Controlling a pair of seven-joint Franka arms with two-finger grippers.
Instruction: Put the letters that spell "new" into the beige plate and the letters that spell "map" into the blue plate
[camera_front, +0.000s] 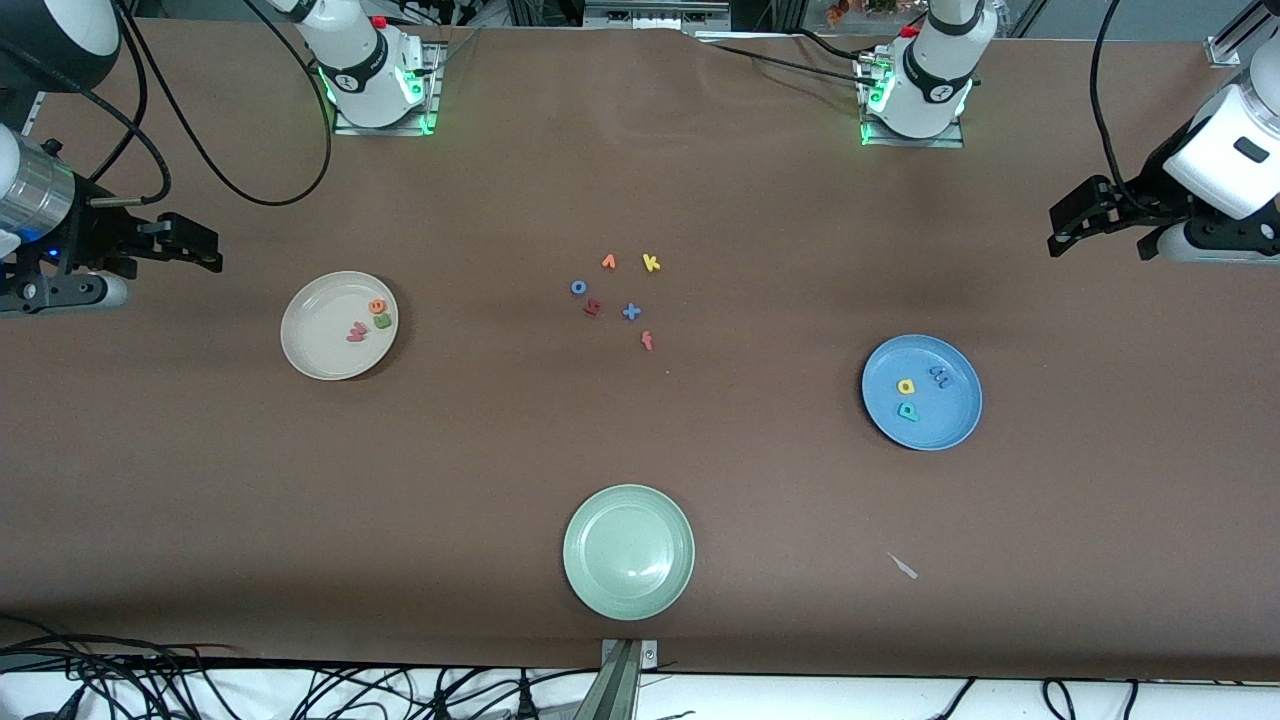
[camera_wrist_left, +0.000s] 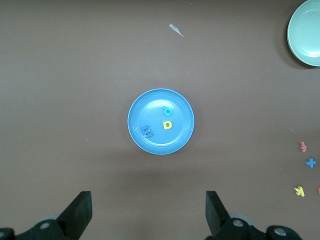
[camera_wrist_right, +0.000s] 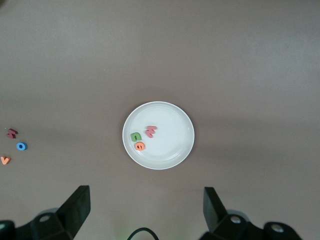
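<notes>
Front view: the left gripper hangs in the air at the left arm's end of the table, its forearm reaching in level from the table's edge, fingers spread wide and holding nothing. In the left wrist view its two dark fingers stand far apart, with the blue plate on the table between them. In that plate lie the blue m, the yellow a and the teal p, close together but apart.

The right gripper hangs likewise at the right arm's end, its forearm level, fingers wide and empty. The right wrist view shows the beige plate between its fingers, holding the green n touching the orange e, and the pinkish-red w just beside them.

Loose letters sit mid-table between the plates. A pale green plate lies nearer the front camera.
</notes>
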